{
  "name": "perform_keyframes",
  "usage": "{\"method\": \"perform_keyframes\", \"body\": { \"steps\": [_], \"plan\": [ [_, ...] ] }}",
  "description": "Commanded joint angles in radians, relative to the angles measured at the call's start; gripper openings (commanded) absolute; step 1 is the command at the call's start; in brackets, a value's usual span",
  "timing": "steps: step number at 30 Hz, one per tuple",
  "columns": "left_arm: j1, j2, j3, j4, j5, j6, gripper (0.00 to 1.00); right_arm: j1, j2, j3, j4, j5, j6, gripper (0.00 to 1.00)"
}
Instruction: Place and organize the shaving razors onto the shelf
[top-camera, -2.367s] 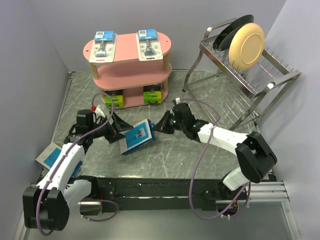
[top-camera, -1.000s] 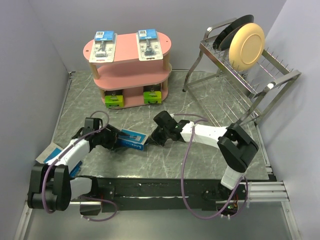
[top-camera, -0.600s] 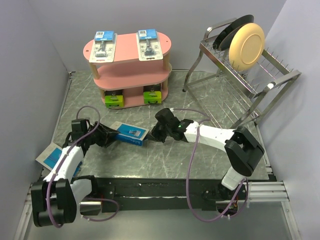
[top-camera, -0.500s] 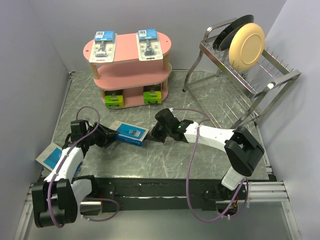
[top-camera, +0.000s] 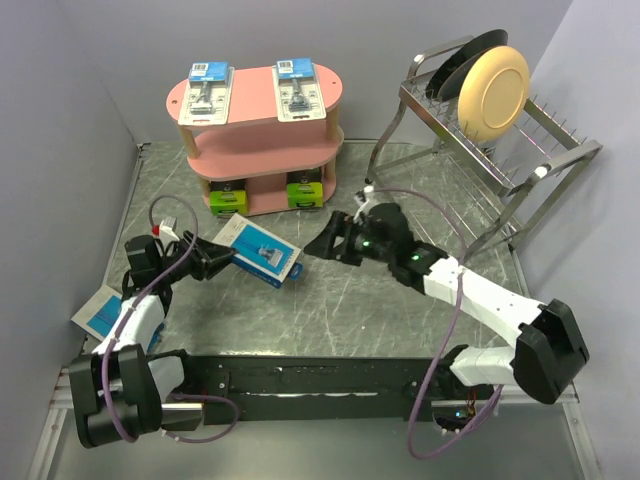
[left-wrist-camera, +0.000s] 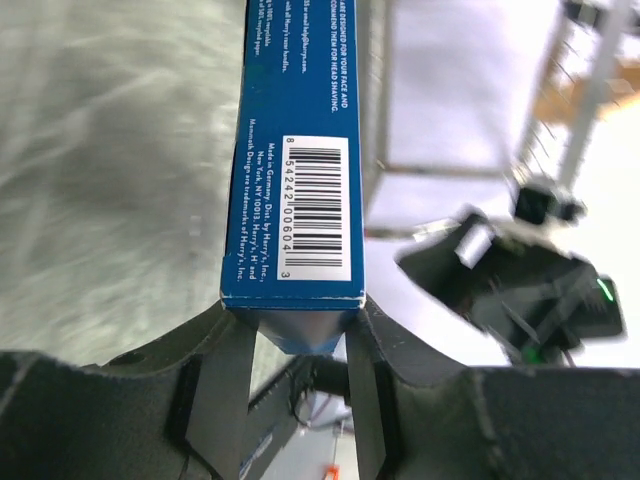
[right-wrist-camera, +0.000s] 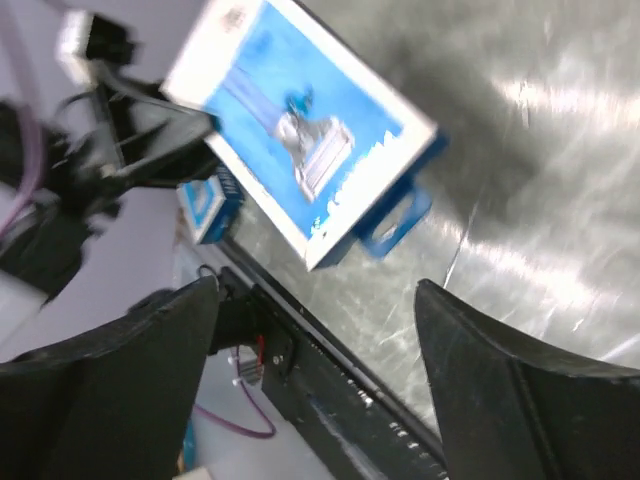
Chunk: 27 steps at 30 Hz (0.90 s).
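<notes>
Slip risk: left tool (top-camera: 214, 258) grips blue pack (top-camera: 258, 252) by one end only. Right tool (top-camera: 323, 246), at its 3 o'clock, stands wide and apart; pack may pivot loose.

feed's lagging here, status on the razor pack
Left gripper shut on blue-carded pack, held above table. Right gripper open, apart from it. Nothing between pack and pink shelf.

Blue pack (top-camera: 258, 253) aloft, tilted (another pack (top-camera: 100, 312) lies flat, left); pink shelf (top-camera: 252, 100) upright.
</notes>
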<state>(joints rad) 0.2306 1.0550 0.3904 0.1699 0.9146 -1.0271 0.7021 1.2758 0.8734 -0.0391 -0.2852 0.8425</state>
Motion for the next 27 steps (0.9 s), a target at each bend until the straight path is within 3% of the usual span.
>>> {"method": "perform_keyframes", "body": {
  "steps": [1, 2, 5, 6, 8, 9, 10, 13, 14, 16, 18, 21, 27],
  "plan": [
    [0.004, 0.045, 0.027, 0.301, 0.219, -0.086, 0.4, -0.127, -0.003, -0.131, 0.214, -0.357, -0.113, 0.91],
    [0.004, 0.06, 0.036, 0.316, 0.281, -0.091, 0.4, -0.136, 0.002, -0.154, 0.325, -0.402, -0.105, 0.93],
    [0.003, 0.124, 0.086, 0.324, 0.401, -0.091, 0.4, -0.144, 0.025, -0.2, 0.451, -0.496, -0.109, 0.98],
    [0.003, 0.143, 0.108, 0.291, 0.429, -0.07, 0.39, -0.144, 0.039, -0.206, 0.465, -0.508, -0.103, 0.98],
    [0.003, 0.19, 0.191, 0.075, 0.473, 0.078, 0.39, -0.144, 0.046, -0.217, 0.511, -0.531, -0.08, 1.0],
    [0.001, 0.206, 0.226, -0.044, 0.51, 0.261, 0.39, -0.144, 0.056, -0.218, 0.533, -0.545, -0.066, 1.0],
    [0.001, 0.242, 0.304, -0.295, 0.524, 0.376, 0.4, -0.142, 0.06, -0.22, 0.551, -0.566, -0.037, 1.0],
    [-0.001, 0.356, 0.453, -0.681, 0.604, 0.851, 0.4, -0.142, 0.085, -0.218, 0.591, -0.571, 0.001, 1.0],
    [0.001, 0.394, 0.49, -0.997, 0.631, 1.0, 0.4, -0.142, 0.089, -0.208, 0.587, -0.568, 0.006, 1.0],
    [0.003, 0.468, 0.551, -1.191, 0.705, 1.322, 0.4, -0.142, 0.112, -0.195, 0.587, -0.577, 0.009, 1.0],
    [0.003, 0.459, 0.556, -1.103, 0.721, 1.233, 0.39, -0.142, 0.141, -0.179, 0.602, -0.598, 0.016, 1.0],
    [-0.005, 0.484, 0.576, -1.158, 0.76, 1.279, 0.38, -0.13, 0.186, -0.154, 0.613, -0.614, 0.026, 1.0],
    [-0.005, 0.464, 0.553, -1.118, 0.777, 1.211, 0.37, -0.086, 0.256, -0.106, 0.634, -0.606, 0.026, 1.0]
  ]
}}
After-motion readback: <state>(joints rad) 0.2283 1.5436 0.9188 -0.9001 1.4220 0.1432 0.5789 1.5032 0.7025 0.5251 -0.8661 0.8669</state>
